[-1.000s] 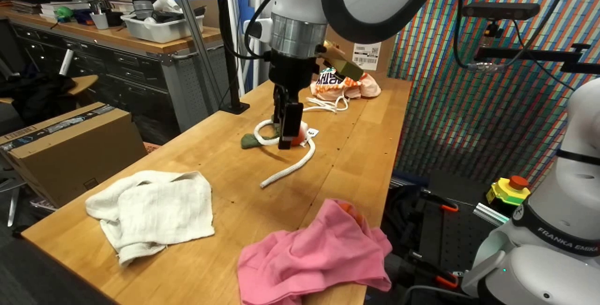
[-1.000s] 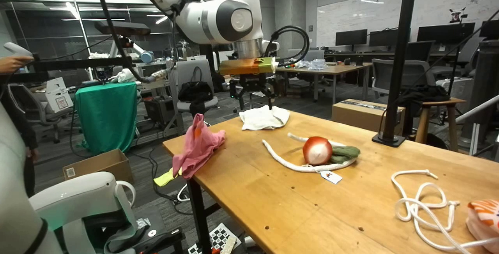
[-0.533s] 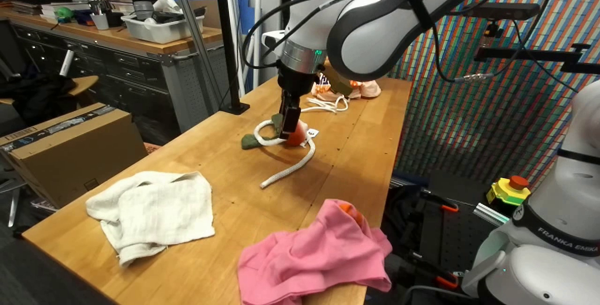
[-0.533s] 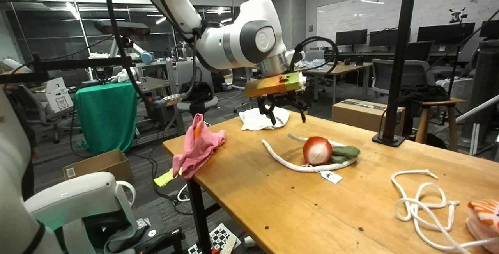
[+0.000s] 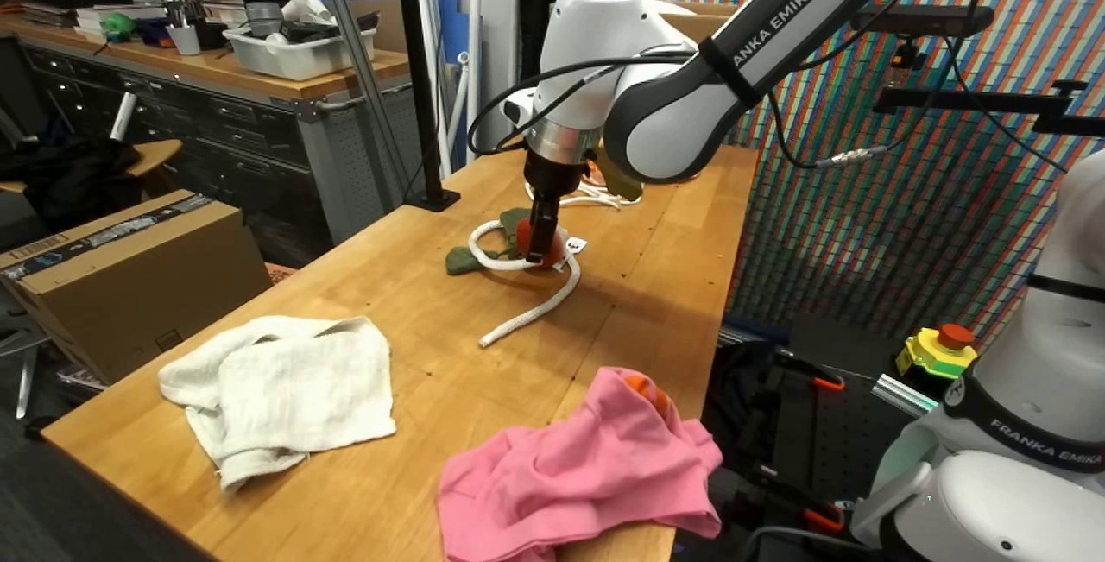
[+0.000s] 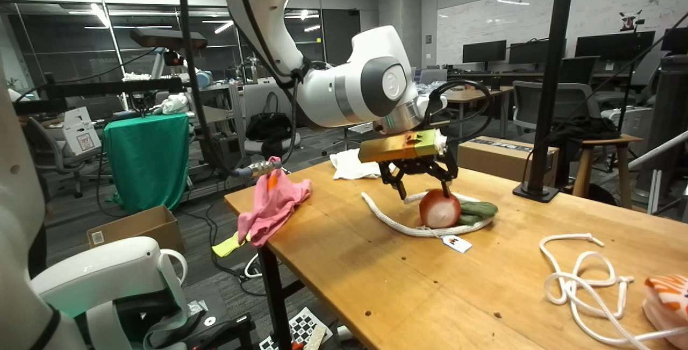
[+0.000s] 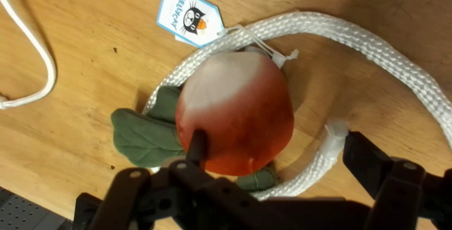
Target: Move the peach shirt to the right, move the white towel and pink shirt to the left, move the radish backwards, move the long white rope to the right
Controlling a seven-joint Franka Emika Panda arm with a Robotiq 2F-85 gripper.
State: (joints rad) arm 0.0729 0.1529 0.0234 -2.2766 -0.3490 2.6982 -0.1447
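- Radish (image 7: pixel 236 113) sits on the table (image 6: pixel 403 291), partly ringed by the long white rope (image 7: pixel 300 23).
- Gripper (image 6: pixel 424 194) hangs spread, holding nothing, probably to straddle the radish; whether its fingertip (image 7: pixel 197 148) touches is unclear.
- Wrist view makes the tag (image 7: pixel 189 14) readable; in both exterior views its print is too small.
- White towel (image 5: pixel 298 385) and pink shirt (image 5: pixel 578 467) lie well away, the shirt overhanging the table edge.
- Peach shirt (image 6: pixel 665 307) is mostly hidden by the arm (image 5: pixel 673 135) in an exterior view.

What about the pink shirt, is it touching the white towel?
No, in an exterior view a strip of wooden tabletop shows between the pink shirt and the white towel.
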